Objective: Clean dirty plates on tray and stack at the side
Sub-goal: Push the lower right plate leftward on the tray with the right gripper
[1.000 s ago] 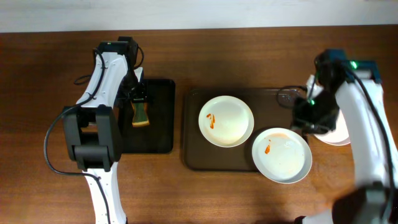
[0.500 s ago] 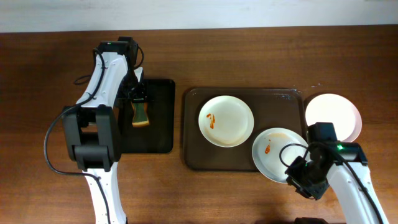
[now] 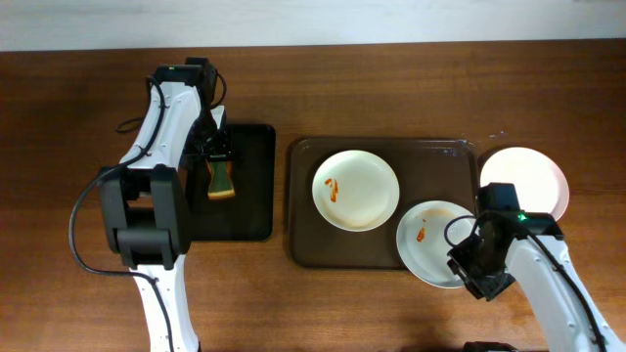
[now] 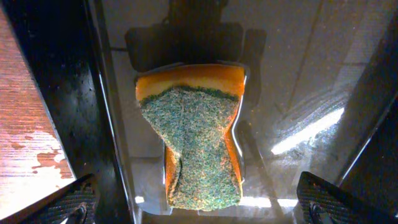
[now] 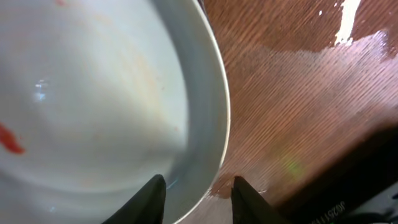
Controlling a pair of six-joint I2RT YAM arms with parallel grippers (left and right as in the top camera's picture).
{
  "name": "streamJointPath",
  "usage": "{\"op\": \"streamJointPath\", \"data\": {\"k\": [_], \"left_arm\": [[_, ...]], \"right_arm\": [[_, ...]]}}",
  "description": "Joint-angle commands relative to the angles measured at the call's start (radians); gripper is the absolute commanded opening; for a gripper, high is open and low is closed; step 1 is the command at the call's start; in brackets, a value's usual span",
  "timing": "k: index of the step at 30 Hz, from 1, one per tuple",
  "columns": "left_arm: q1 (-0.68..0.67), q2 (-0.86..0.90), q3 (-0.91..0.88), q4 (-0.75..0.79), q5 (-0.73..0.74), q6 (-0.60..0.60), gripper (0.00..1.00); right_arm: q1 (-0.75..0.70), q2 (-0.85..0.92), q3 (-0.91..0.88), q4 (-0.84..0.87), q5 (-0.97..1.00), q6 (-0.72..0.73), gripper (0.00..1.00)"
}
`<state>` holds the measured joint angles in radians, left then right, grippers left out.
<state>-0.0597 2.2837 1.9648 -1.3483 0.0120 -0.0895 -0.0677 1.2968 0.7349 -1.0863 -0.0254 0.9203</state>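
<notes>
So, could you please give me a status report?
Left end effector open over sponge. Right end effector open, straddling rim of smeared plate. One clean plate aside.

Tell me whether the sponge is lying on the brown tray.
No, the sponge lies on the smaller black tray, left of the brown tray.

A wooden table [image 3: 391, 303] carries a black tray [image 3: 249, 186], set left of centre. One sponge [image 3: 221, 180] lies flat in the black tray [image 4: 298, 74] near its left wall. The sponge [image 4: 199, 137] has a green scouring face uppermost over an orange body. A wet patch [image 5: 292, 68] shows on the table surface [image 5: 273, 137].
</notes>
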Motion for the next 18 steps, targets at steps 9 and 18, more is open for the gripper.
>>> {"op": "streamJointPath", "data": {"k": [9, 18], "left_arm": [[0.003, 0.014, -0.003, -0.002, 0.011, 0.012, 1.0], [0.003, 0.014, -0.003, -0.002, 0.011, 0.012, 1.0]], "right_arm": [[0.001, 0.058, -0.015, 0.022, 0.038, 0.028, 0.04], [-0.056, 0.058, 0.119, 0.028, 0.121, -0.08, 0.04]]}}
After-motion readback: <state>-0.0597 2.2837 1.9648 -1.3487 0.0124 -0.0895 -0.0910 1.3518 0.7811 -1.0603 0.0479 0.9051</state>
